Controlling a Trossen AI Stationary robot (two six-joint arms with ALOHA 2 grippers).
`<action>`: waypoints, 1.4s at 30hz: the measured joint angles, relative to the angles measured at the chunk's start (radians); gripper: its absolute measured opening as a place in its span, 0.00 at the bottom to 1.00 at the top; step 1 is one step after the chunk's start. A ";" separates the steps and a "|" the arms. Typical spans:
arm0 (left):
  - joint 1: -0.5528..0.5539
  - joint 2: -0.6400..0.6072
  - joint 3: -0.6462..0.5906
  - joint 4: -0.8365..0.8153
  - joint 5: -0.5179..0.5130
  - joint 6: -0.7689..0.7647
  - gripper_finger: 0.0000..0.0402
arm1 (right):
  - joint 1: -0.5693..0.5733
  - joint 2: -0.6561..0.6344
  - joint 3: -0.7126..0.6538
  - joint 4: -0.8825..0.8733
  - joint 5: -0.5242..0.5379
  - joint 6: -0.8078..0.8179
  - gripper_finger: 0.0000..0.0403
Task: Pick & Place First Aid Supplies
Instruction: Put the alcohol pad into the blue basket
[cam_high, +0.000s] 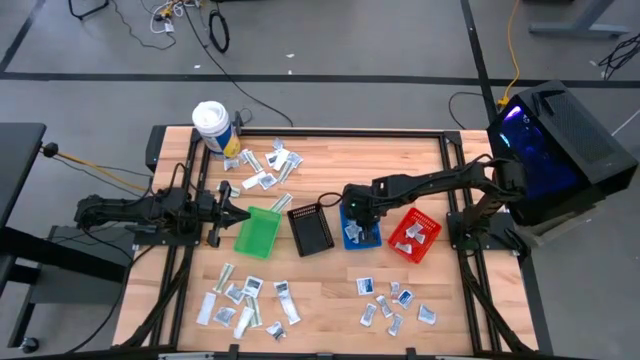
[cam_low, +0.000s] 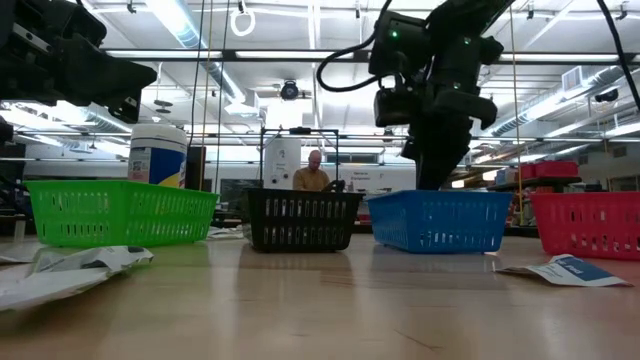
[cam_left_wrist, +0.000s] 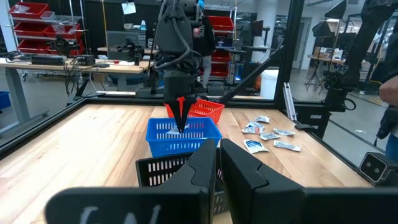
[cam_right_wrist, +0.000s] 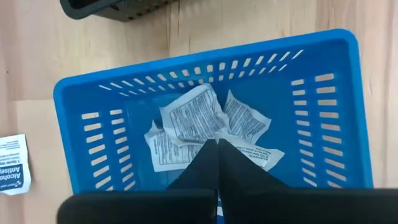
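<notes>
Sachets (cam_right_wrist: 205, 127) lie in the blue bin (cam_right_wrist: 336, 118), the right tool (cam_right_wrist: 217, 144) poised just above them with fingers together and apparently empty, the left tool (cam_high: 243, 214) closed by the green bin (cam_high: 258, 232), so next likely comes lifting clear of the rim toward loose packets (cam_high: 392, 302) on the open counter (cam_high: 330, 290).

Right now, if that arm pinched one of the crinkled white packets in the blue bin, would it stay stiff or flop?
The white packets look creased and curled, so probably floppy. They seem thin and flat, likely very light. In the blue bin they overlap, so a neighbour might drag along.
</notes>
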 joint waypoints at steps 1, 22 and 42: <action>0.000 0.000 0.000 0.000 0.000 0.000 0.08 | 0.000 0.000 0.000 0.000 0.000 0.000 0.00; 0.000 0.000 0.000 0.000 0.000 0.000 0.08 | 0.000 -0.081 -0.001 0.035 0.000 0.026 0.38; 0.000 0.000 0.000 0.000 0.000 0.000 0.08 | 0.310 -0.291 -0.001 0.035 0.116 0.009 0.59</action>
